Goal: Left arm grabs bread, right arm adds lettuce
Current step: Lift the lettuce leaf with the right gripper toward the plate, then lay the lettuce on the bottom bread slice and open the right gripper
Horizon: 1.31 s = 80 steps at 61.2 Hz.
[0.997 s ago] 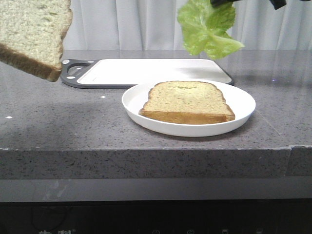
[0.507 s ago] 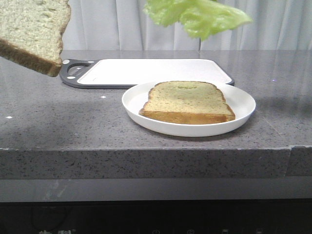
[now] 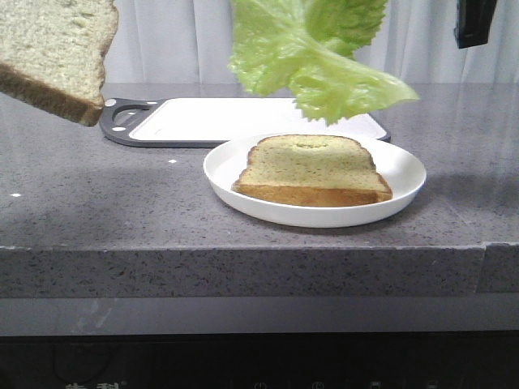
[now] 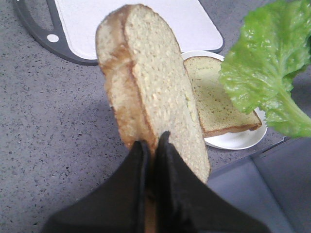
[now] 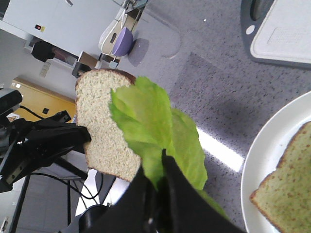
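My left gripper (image 4: 151,141) is shut on the bread (image 4: 150,82), a thick slice with brown crust, and holds it in the air at the far left (image 3: 53,57). My right gripper (image 5: 154,170) is shut on the frilly green lettuce (image 5: 150,126), which hangs above the plate (image 3: 308,49). A black piece of the right arm (image 3: 474,20) shows at the top right. A thinner, greenish slice (image 3: 312,170) lies on the white plate (image 3: 405,174). The bread also shows behind the lettuce in the right wrist view (image 5: 97,131).
A white cutting board with a dark grey handle (image 3: 243,117) lies behind the plate on the grey stone counter (image 3: 122,203). The counter's front edge runs across the lower part of the front view. A white curtain hangs behind.
The lettuce has come lower and spread wider over the plate. A black piece of the right arm now shows at top right. The bread has stayed in place.
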### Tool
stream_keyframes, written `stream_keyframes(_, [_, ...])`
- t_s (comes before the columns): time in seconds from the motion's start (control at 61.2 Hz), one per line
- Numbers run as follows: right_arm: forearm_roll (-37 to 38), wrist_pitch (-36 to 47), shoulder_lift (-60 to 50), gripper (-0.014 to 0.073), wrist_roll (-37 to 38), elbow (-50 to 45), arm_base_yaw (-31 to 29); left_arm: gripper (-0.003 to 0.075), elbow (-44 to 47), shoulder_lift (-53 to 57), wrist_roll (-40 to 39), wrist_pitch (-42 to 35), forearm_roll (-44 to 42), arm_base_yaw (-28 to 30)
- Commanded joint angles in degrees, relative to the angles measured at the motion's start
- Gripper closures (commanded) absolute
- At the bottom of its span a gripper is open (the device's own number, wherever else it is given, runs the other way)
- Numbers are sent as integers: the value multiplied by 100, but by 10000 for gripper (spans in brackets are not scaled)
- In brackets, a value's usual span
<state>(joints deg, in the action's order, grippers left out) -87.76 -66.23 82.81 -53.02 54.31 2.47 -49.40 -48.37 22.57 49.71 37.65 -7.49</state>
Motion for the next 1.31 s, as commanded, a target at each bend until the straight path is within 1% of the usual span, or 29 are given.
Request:
stream_keyframes(0.0, [-461, -260, -33, 660, -86, 113, 113, 741, -146, 20, 0, -306, 249, 26])
stream_keyframes(0.098, [-481, -175, 116, 660, -86, 113, 126, 741, -146, 20, 0, -306, 249, 26])
stream_keyframes(0.327, [-481, 487, 472, 660, -80, 113, 114, 741, -146, 20, 0, -306, 249, 26])
stream_keyframes(0.507, [-450, 565, 725, 653, -67, 113, 111, 741, -146, 20, 0, -272, 249, 26])
stream_keyframes(0.556, [-390, 674, 746, 628, -67, 113, 111, 741, -146, 20, 0, -269, 249, 26])
stream_keyframes(0.588, [-335, 767, 747, 596, -67, 113, 111, 741, -146, 20, 0, -269, 249, 26])
stream_keyframes(0.703, [-225, 987, 747, 435, -67, 113, 111, 741, -146, 20, 0, -269, 249, 26])
stream_keyframes(0.752, [-145, 1042, 747, 338, -67, 119, 111, 741, -146, 20, 0, -269, 249, 26])
stream_keyframes(0.817, [17, 1086, 747, 238, -75, 132, 111, 741, -146, 20, 0, -269, 249, 26])
stream_keyframes(0.866, [203, 1119, 734, 175, -91, 132, 97, 741, -146, 20, 0, -269, 249, 26])
stream_keyframes(0.948, [537, 1241, 701, 106, -91, 132, 93, 741, -146, 20, 0, -269, 249, 26])
stream_keyframes(1.046, [876, 1269, 570, 69, -91, 138, 41, 741, -146, 20, 0, -269, 249, 26])
stream_keyframes(1.209, [1382, 1437, 51, 70, 19, 138, -105, 741, -146, 20, 0, -269, 249, 26])
stream_keyframes(1.291, [1984, 1653, -308, 72, 314, 138, -173, 741, -146, 10, 0, -269, 421, 26])
